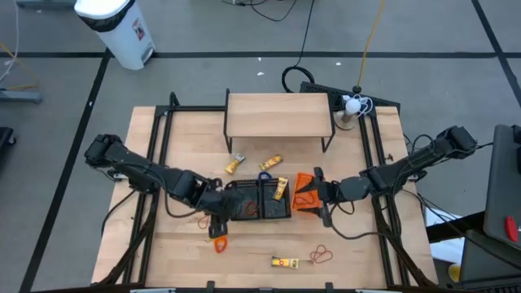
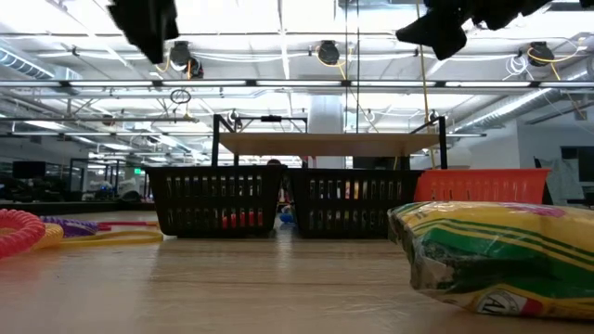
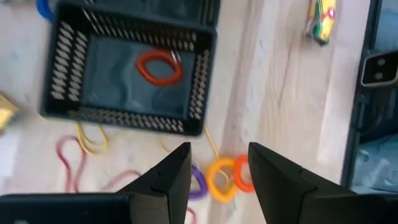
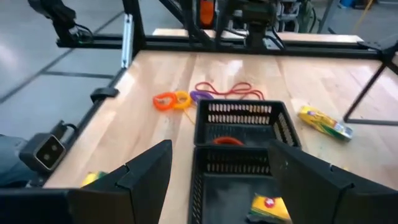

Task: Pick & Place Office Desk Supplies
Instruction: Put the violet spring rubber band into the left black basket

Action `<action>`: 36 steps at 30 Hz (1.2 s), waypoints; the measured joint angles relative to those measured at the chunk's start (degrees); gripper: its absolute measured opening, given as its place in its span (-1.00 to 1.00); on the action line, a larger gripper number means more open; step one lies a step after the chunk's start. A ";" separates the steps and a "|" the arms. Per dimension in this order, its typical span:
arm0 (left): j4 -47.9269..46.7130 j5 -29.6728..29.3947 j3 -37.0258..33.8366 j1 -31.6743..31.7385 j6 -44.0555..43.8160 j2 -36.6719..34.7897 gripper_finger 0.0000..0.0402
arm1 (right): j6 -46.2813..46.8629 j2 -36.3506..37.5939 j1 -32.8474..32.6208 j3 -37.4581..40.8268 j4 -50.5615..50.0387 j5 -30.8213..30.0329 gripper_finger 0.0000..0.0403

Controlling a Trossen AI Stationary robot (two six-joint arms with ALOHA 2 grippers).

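Left tool [image 3: 217, 177], fingers parted and empty, is hung over coiled bands [image 3: 219, 179] on the bench [image 1: 163, 252] beside the black basket [image 3: 202, 68]. Bands are probably light and floppy, best pinched across one coil. Right tool [image 4: 217, 180] is spread, nothing held, above the orange basket.

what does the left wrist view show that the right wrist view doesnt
Only the left wrist view: a blue loop beyond the black basket's far corner, and the open left pincer over the coils.

Only the right wrist view: a yellow packet in the basket's nearer compartment, another yellow piece by the table edge, and the open right pincer.

Both: the basket holding a red coil, the orange coils and the purple one on the table, thin loose bands, and one yellow packet outside the basket.
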State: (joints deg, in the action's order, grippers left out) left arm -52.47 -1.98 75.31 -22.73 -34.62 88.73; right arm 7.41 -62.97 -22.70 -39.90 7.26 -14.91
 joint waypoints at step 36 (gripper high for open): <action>-7.52 -0.99 -1.40 -7.47 -16.18 13.27 -0.22 | -6.62 0.66 12.14 -0.02 -4.15 0.16 0.26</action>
State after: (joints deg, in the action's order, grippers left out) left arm -59.99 -2.97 73.91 -30.19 -50.81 102.00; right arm 0.79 -62.31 -10.57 -39.92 3.11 -14.76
